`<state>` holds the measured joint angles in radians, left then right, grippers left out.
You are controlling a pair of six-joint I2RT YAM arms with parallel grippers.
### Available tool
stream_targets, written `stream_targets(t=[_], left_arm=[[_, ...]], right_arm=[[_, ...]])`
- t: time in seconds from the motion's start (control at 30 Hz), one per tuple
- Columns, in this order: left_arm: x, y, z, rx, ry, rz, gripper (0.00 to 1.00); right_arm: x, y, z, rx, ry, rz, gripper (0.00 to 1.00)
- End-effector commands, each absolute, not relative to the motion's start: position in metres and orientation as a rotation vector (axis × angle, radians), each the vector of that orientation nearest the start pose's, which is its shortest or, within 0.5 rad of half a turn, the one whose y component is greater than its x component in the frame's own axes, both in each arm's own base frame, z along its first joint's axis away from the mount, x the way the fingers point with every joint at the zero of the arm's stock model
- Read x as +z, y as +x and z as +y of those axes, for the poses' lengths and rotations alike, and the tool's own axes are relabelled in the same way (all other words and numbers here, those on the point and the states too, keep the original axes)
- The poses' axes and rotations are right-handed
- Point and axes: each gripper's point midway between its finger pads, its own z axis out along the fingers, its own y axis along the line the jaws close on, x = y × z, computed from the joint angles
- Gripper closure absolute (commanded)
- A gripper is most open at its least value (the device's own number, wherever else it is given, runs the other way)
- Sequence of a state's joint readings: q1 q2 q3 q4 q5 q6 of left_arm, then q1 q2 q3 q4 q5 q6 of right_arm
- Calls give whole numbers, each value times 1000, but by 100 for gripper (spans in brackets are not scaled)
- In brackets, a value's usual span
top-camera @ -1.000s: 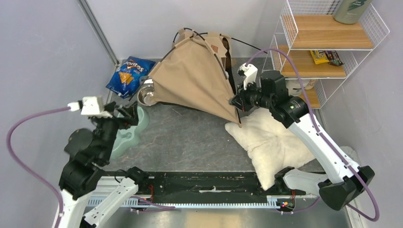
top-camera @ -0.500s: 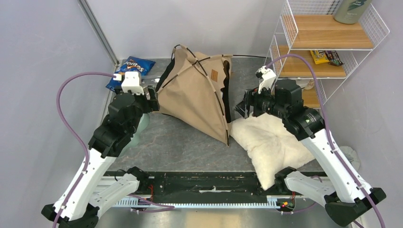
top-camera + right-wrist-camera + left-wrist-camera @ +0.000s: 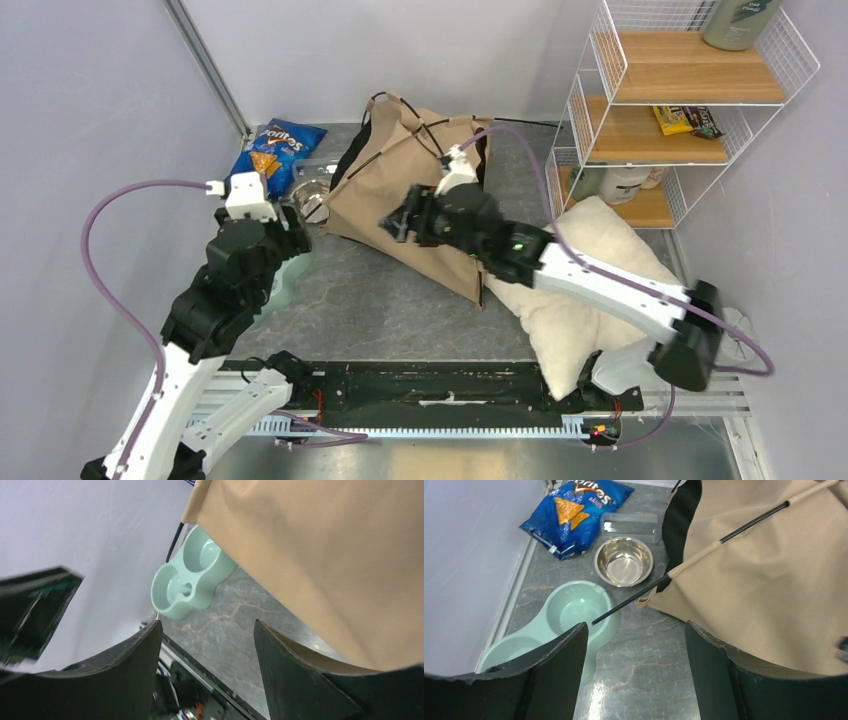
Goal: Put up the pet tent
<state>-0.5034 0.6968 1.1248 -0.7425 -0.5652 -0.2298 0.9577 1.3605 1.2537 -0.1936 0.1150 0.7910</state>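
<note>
From the overhead camera, the pet tent (image 3: 400,195) sits at the far middle of the table (image 3: 390,295), leaning and rumpled, not yet squarely pitched. Its black poles cross at the top. The right pincer (image 3: 396,226) hangs over the tent's near canvas face with its arm stretched across the fluffy pillow (image 3: 600,275), probably on its way to the pole at the tent's left corner. The left pincer (image 3: 296,228) waits just left of the tent, by the steel bowl (image 3: 312,203).

A second ago the right pincer was clamped on the tent's near right corner. It has since let go and swung left. The tent has stayed in about the same place, and the left arm has come down slightly.

The left wrist camera shows the left pincer (image 3: 636,629) released, with nothing between its fingers. Beyond it, a loose pole (image 3: 644,592) juts from the tent's corner sleeve over the mint double feeder (image 3: 574,611). A Doritos bag (image 3: 574,510) lies farther off.

The right wrist camera shows the right pincer (image 3: 207,625) spread apart and empty, with tan canvas filling the upper right.
</note>
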Motion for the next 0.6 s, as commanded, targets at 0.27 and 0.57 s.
stream_targets(t=[0.27, 0.57], left_arm=[[366, 169, 29, 70, -356, 1752, 25], [368, 152, 37, 67, -334, 1746, 26]], right_arm=[[307, 278, 529, 1078, 220, 1807, 13], [273, 316, 570, 1033, 354, 1716, 27]])
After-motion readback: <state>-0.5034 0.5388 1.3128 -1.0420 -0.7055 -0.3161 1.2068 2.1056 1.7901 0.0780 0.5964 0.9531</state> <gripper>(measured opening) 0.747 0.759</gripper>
